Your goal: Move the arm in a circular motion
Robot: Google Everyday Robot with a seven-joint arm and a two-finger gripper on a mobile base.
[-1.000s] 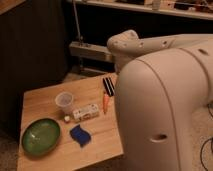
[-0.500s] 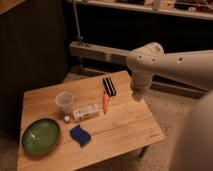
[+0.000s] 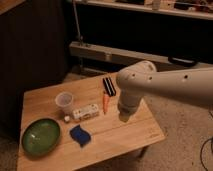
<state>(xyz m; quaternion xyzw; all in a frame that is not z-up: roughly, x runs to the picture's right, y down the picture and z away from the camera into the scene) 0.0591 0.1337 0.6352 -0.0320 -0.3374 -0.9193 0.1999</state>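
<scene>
1. The gripper (image 3: pixel 123 117) hangs at the arm's short downward tip, over the right half of the wooden table (image 3: pixel 125 135). Whether it is released or clenched cannot be told.
2. The arm (image 3: pixel 165 86), glossy white with small dark holes, comes in from the right edge of view, bends at a rounded elbow above the gripper and drops to the tip.
3. Just to the gripper's left lies an orange carrot (image 3: pixel 105 102), apart from the tip; past the carrot's far end sits a black flat object (image 3: pixel 109 86) near the table's back edge.
4. Further left are a small white box (image 3: pixel 85 112), a clear plastic cup (image 3: pixel 64 101) and a tiny white piece (image 3: pixel 66 118).
5. Left and nearer the front lies a blue cloth (image 3: pixel 81 135); beyond it, at the left front corner, a green bowl (image 3: pixel 41 136).
6. Below and right of the gripper the tabletop is bare wood out to its right edge and front corner.
7. Beyond that edge lies speckled floor (image 3: pixel 175 145); behind the table runs a pale horizontal rail (image 3: pixel 100 52).
</scene>
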